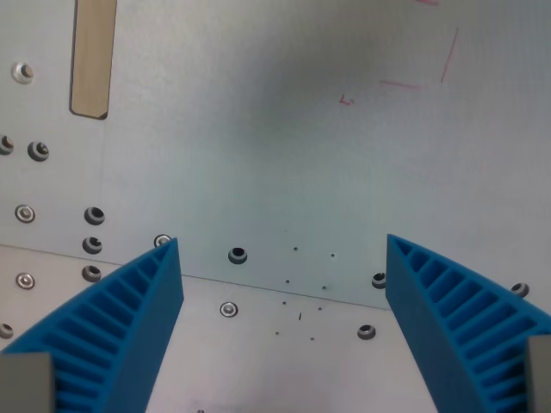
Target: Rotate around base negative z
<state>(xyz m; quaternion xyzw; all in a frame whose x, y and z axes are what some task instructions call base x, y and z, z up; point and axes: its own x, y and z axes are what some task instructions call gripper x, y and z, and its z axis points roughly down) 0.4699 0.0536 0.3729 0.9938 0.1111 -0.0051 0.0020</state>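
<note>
In the wrist view my gripper [282,245] looks straight down on a grey metal plate [284,146]. Its two blue ribbed fingers stand wide apart, the left finger [120,318] at the wrist view's lower left and the right finger [456,310] at the lower right. Nothing lies between them, so the gripper is open. No object to hold is in view.
A tan wooden strip [92,56] lies at the upper left of the plate. Several screw holes and bolts [237,255] dot the plate, mostly on the left and between the fingers. A seam [284,288] crosses the plate low down. Faint red pen marks [448,56] sit at the upper right.
</note>
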